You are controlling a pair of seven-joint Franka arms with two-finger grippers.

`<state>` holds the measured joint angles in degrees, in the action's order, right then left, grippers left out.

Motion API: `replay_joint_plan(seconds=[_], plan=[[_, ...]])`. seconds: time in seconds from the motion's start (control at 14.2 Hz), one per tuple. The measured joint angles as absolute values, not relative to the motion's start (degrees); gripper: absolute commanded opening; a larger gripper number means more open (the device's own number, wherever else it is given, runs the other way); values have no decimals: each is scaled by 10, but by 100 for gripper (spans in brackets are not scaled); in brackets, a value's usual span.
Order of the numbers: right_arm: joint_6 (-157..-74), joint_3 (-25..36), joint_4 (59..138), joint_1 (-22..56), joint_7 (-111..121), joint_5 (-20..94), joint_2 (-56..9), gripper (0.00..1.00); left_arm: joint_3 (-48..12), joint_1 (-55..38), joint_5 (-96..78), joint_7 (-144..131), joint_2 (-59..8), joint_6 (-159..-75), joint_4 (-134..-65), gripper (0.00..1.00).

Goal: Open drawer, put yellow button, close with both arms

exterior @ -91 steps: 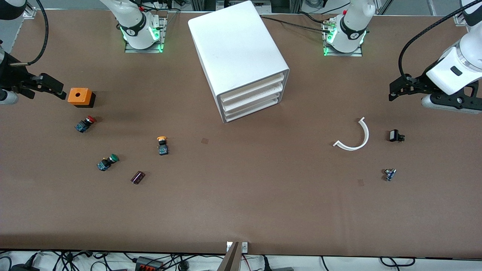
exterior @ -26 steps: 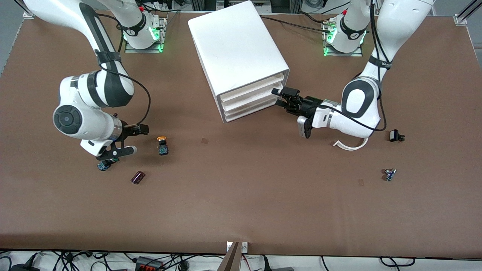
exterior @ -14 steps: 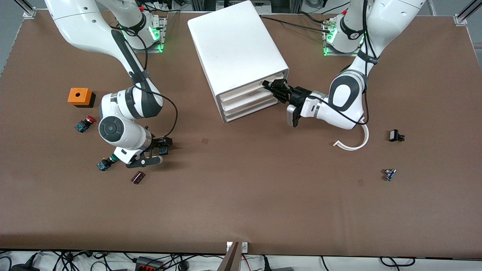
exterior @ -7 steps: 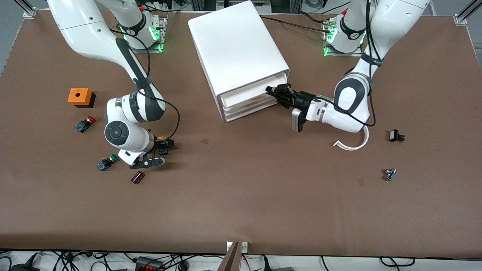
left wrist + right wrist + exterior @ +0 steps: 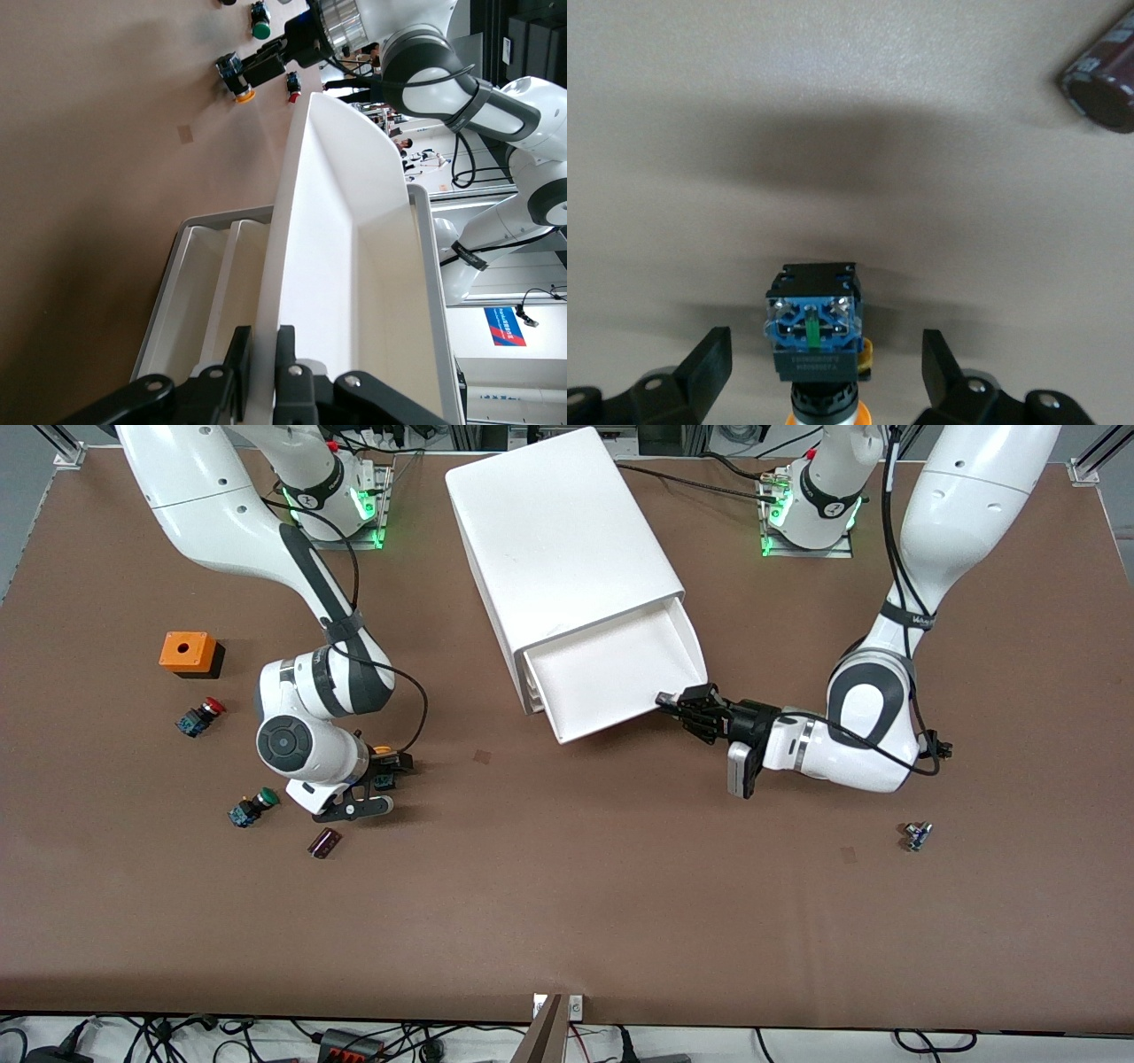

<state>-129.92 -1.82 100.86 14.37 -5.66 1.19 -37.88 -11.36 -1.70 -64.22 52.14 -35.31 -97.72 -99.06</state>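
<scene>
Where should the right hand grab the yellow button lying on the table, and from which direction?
Probably across the blue-black block body of the yellow button, coming straight down. It lies on its side, so the body's flat sides face the open fingers of the right hand, which already straddle it; the round cap would likely slip.

The drawer looked smooth matt white plastic, the arms' shells glossy white, the table a matt brown mat, and the yellow button showed glossy blue-and-black plastic.
</scene>
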Motion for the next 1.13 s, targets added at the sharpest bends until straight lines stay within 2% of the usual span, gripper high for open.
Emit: replay_joint_plan(seconds=[0.07, 0.14, 0.21, 0.35, 0.42, 0.49, 0.71, 0.92, 1.13], plan=[[-1299, -18, 1009, 145, -57, 12, -380, 74, -114, -17, -642, 521, -358, -976, -984, 23], [-1299, -18, 1009, 146, -59, 12, -380, 66, -114, -17, -641, 521, -359, -976, -980, 75], [-1299, -18, 1009, 146, -59, 12, -380, 55, -113, -17, -639, 519, -359, -978, -978, 100], [-1299, -18, 1009, 146, -60, 12, -380, 30, -110, -14, -632, 515, -360, -982, -978, 100], [-1299, -18, 1009, 146, -60, 12, -380, 21, -109, -10, -631, 514, -361, -982, -978, 100], [-1299, -18, 1009, 146, -60, 12, -380, 18, -108, -6, -631, 508, -361, -979, -976, 100], [-1300, -18, 1006, 146, -60, 12, -380, 13, -108, -1, -622, 444, -350, -939, -960, 100], [-1297, -17, 984, 146, -60, 12, -371, 9, -108, 0, -557, 335, -311, -916, -943, 100], [-1235, -17, 938, 146, -60, 12, -342, 8, -110, 1, -461, 222, -282, -906, -914, 100]])
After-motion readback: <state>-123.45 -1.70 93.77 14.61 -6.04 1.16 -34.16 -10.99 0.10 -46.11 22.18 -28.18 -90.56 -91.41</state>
